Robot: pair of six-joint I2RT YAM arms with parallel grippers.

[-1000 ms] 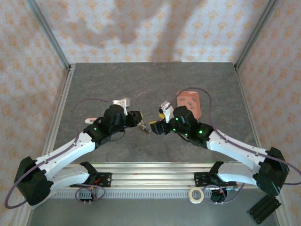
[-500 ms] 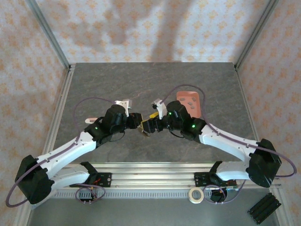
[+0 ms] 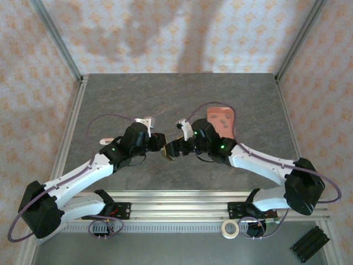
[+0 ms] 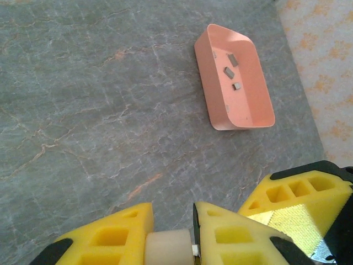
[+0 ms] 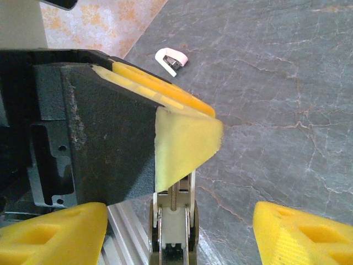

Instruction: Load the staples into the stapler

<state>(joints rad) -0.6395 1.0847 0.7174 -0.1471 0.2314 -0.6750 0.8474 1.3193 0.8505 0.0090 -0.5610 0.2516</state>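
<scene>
- yellow-foam left claw (image 4: pixel 172 214) clamped on pale plastic stapler (image 4: pixel 168 249)
- right claw (image 5: pixel 179 214) apart, straddling its silver channel
- grey staples (image 4: pixel 229 70) in smooth salmon tray (image 4: pixel 259 113) on marbled bench (image 4: pixel 99 99)

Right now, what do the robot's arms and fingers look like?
Both the left arm and the right arm have white shells with chunky black joints and tiny green lights. A thin purple cable loops along each. The fingers are bright yellow foam-like wedges with square holes.
</scene>
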